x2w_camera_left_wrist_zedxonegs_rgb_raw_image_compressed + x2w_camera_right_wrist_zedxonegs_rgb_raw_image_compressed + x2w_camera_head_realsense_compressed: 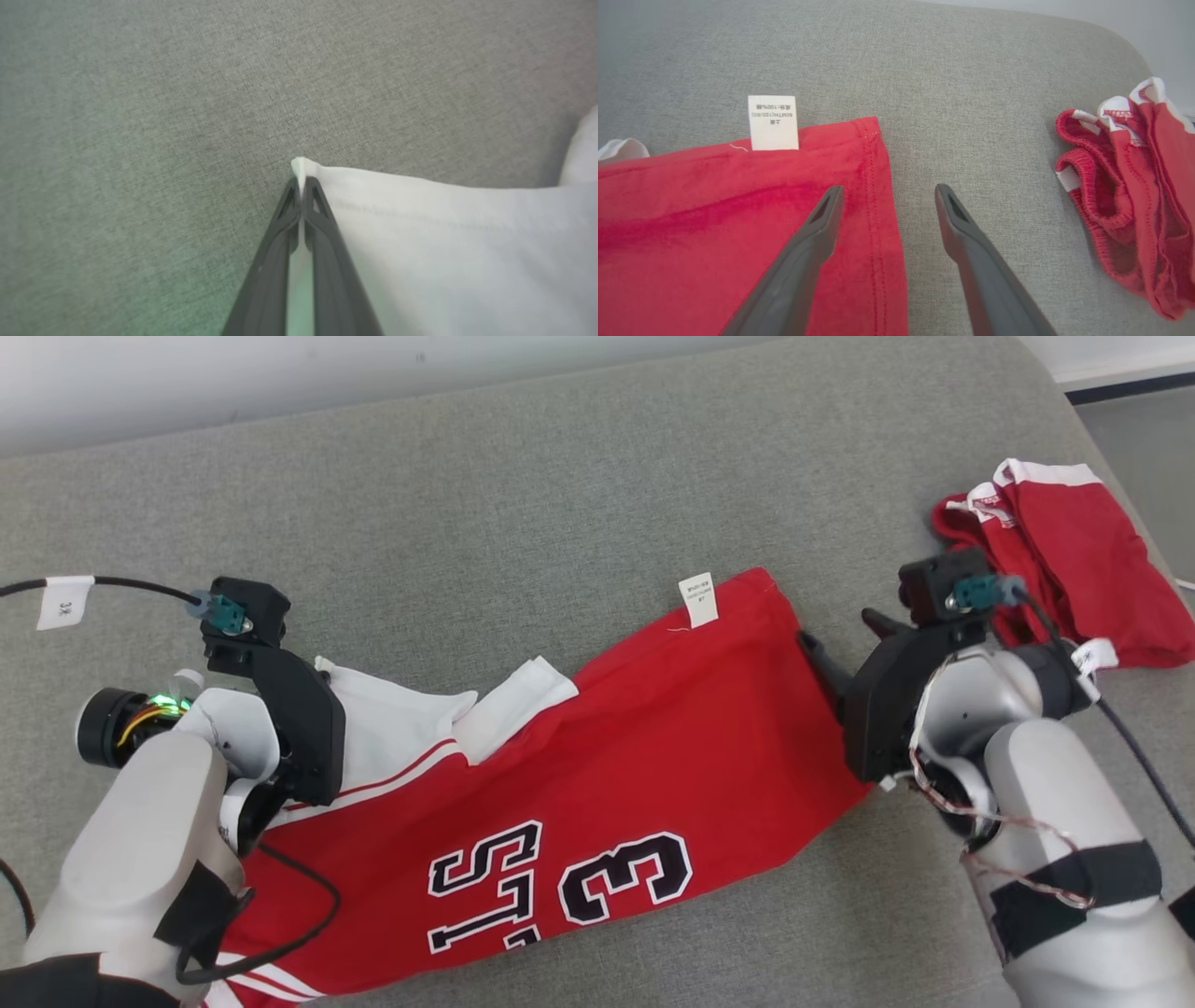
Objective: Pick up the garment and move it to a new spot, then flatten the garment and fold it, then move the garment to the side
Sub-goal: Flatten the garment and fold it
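The red jersey (597, 784) lies spread across the grey cushion (560, 476), its black-and-white number and letters facing up near the robot; its white sleeve (401, 728) sits at the robot's left end, partly rumpled; a white care label (698, 600) sticks out from the far edge, close to the hem corner. The left gripper (302, 184) is pinched tight on the edge of the white sleeve, and in the left wrist view a small tip of white cloth pokes out past the closed fingertips. The right gripper (888, 189) stands with its fingers wide apart at the jersey's right hem; one finger (798, 261) is over the red cloth, the other (980, 261) over bare cushion; whether either touches cannot be told. A bunched red piece with white trim (1064, 560) lies further right, apart from the jersey.
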### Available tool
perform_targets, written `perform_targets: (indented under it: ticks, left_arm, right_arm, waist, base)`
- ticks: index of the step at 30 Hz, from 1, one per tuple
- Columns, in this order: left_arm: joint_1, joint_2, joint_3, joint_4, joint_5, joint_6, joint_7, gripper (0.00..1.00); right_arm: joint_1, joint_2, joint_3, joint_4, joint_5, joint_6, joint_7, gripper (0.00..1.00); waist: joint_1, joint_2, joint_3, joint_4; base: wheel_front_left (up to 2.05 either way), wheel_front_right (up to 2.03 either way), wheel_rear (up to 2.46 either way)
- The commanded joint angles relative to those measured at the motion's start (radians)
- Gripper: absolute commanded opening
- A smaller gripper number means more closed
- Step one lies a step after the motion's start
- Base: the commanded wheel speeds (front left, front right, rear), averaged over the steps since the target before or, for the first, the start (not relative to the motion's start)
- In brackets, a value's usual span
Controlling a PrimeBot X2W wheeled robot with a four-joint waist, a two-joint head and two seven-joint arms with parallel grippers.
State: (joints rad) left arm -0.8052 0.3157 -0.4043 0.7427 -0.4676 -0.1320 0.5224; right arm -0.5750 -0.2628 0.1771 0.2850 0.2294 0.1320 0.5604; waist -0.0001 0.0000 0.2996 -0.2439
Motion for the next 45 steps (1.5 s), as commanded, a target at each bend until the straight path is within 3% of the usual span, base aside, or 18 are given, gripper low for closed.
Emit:
perform_targets:
  ticks: [1, 9, 16, 26, 29, 30, 33, 36, 37, 38, 45]
  left_arm:
    - [0.012, 0.016, -0.003, 0.016, -0.001, 0.004, 0.014, 0.00]
    - [-0.025, 0.030, -0.011, -0.026, -0.015, 0.005, 0.020, 0.00]
    - [-0.051, 0.019, -0.030, -0.052, -0.015, 0.004, 0.022, 0.00]
    - [-0.060, 0.029, -0.038, -0.074, -0.020, 0.005, 0.021, 0.00]
    - [-0.062, 0.031, -0.040, -0.079, -0.023, 0.007, 0.019, 0.00]
    - [-0.062, 0.032, -0.040, -0.081, -0.023, 0.007, 0.018, 0.00]
    - [-0.065, 0.031, -0.043, -0.087, -0.025, 0.007, 0.011, 0.00]
    - [-0.069, 0.032, -0.044, -0.091, -0.024, 0.009, 0.003, 0.00]
    - [-0.070, 0.033, -0.045, -0.092, -0.022, 0.010, -0.004, 0.00]
    - [-0.070, 0.034, -0.044, -0.093, -0.020, 0.013, -0.009, 0.00]
    - [-0.092, 0.032, -0.011, -0.134, -0.046, 0.013, -0.104, 0.00]
  right_arm:
    - [-0.024, 0.008, -0.015, 0.014, -0.012, -0.002, 0.025, 1.00]
    - [-0.150, 0.035, -0.080, 0.110, -0.059, -0.002, 0.159, 1.00]
    - [-0.237, 0.067, -0.100, 0.233, -0.082, -0.002, 0.148, 1.00]
    - [-0.278, 0.068, -0.003, 0.306, -0.054, -0.002, 0.105, 1.00]
    - [-0.286, 0.060, 0.016, 0.316, -0.046, -0.002, 0.098, 0.80]
    - [-0.288, 0.059, 0.019, 0.319, -0.044, -0.002, 0.096, 0.50]
    - [-0.293, 0.058, 0.026, 0.327, -0.037, -0.002, 0.080, 0.42]
    - [-0.304, 0.051, 0.027, 0.338, -0.040, -0.002, 0.062, 0.20]
    - [-0.306, 0.051, 0.023, 0.341, -0.040, -0.002, 0.051, 0.05]
    - [-0.308, 0.051, 0.022, 0.346, -0.040, -0.002, 0.046, 0.00]
    - [-0.318, 0.064, -0.012, 0.326, -0.012, -0.002, -0.012, 0.00]
  waist:
    - [0.0001, 0.0000, 0.010, 0.009]
    - [0.0001, 0.0000, 0.042, 0.041]
    - [0.0001, 0.0000, 0.068, 0.062]
    - [0.0001, 0.0000, 0.088, 0.057]
    - [0.0001, 0.0000, 0.090, 0.054]
    - [0.0001, 0.0000, 0.090, 0.053]
    - [0.0001, 0.0000, 0.092, 0.053]
    - [0.0001, 0.0000, 0.095, 0.054]
    - [0.0001, 0.0000, 0.095, 0.054]
    - [0.0001, 0.0000, 0.094, 0.055]
    - [0.0001, 0.0000, 0.074, 0.057]
  base:
    - [0.00, 0.00, 0.00]
    - [0.00, 0.00, 0.00]
    - [0.00, 0.00, 0.00]
    - [0.00, 0.00, 0.00]
    - [0.00, 0.00, 0.00]
    - [0.00, 0.00, 0.00]
    - [0.00, 0.00, 0.00]
    - [0.00, 0.00, 0.00]
    - [0.00, 0.00, 0.00]
    - [0.00, 0.00, 0.00]
    - [0.00, 0.00, 0.00]
